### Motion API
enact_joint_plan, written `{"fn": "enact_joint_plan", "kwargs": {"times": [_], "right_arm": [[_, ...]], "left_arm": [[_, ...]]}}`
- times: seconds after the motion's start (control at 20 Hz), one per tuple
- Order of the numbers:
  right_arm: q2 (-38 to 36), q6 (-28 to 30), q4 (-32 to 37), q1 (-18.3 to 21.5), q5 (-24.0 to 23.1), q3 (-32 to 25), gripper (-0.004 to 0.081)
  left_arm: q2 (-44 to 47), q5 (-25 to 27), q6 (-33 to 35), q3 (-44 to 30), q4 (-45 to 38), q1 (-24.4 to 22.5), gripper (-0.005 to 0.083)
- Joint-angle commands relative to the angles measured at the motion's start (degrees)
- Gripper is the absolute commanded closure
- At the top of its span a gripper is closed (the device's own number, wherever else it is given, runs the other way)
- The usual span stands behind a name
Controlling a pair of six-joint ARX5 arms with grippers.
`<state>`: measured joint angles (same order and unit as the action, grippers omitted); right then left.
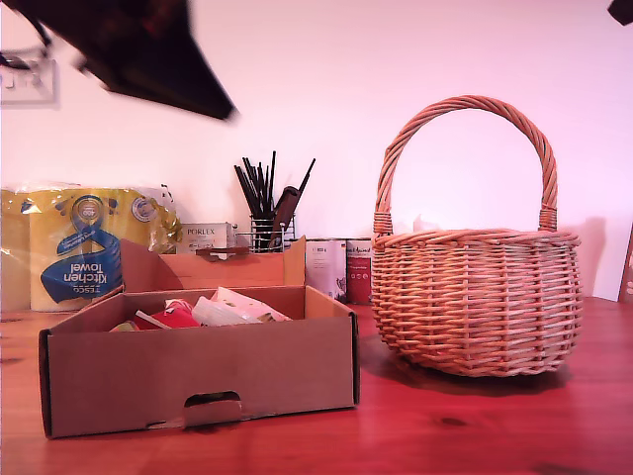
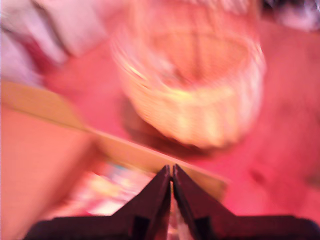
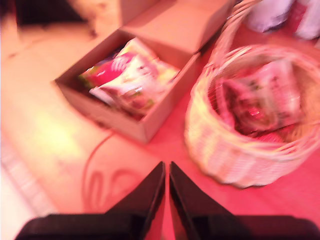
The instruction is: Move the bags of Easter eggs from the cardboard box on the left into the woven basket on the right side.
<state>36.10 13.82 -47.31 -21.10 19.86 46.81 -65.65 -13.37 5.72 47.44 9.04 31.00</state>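
Observation:
The brown cardboard box [image 1: 198, 371] stands at the exterior view's left with red and cream bags of Easter eggs [image 1: 213, 312] inside. The woven basket [image 1: 475, 302] with its tall arched handle stands at that view's right. My first gripper [image 2: 171, 175] is shut and empty, hovering over the box edge [image 2: 50, 107] and blurred bags [image 2: 105, 192], with the basket [image 2: 195, 100] ahead. My second gripper [image 3: 166, 170] is shut and empty, high above the table before the box [image 3: 145, 125] and basket [image 3: 240, 150]. Bags [image 3: 130, 80] lie in the box, more bags [image 3: 260, 100] in the basket.
A blurred dark arm [image 1: 148, 49] hangs high in the exterior view's upper left; another dark part [image 1: 620, 10] shows at its upper right corner. Behind the box stand a kitchen towel pack [image 1: 84, 247], a wire pot of black brushes [image 1: 267, 213] and tins [image 1: 341, 267].

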Motion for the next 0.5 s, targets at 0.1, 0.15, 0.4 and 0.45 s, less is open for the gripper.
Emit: {"fn": "enact_joint_plan", "kwargs": {"times": [0.1, 0.15, 0.4, 0.45], "right_arm": [[-0.37, 0.31, -0.07, -0.28, 0.61, 0.55, 0.0783], [-0.37, 0.33, -0.02, -0.28, 0.59, 0.55, 0.0783], [-0.37, 0.31, 0.59, -0.28, 0.61, 0.55, 0.0783], [-0.37, 0.31, 0.59, -0.28, 0.61, 0.55, 0.0783]], "left_arm": [[-4.04, -0.35, -8.13, -0.81, 0.22, -3.28, 0.0354], [-5.18, -0.37, -12.17, -0.17, 0.09, -3.52, 0.0169], [-12.68, -0.90, -17.42, 7.78, 5.97, -3.82, 0.0048], [-14.97, -0.76, -17.94, 10.10, 8.41, -3.82, 0.0048]]}}
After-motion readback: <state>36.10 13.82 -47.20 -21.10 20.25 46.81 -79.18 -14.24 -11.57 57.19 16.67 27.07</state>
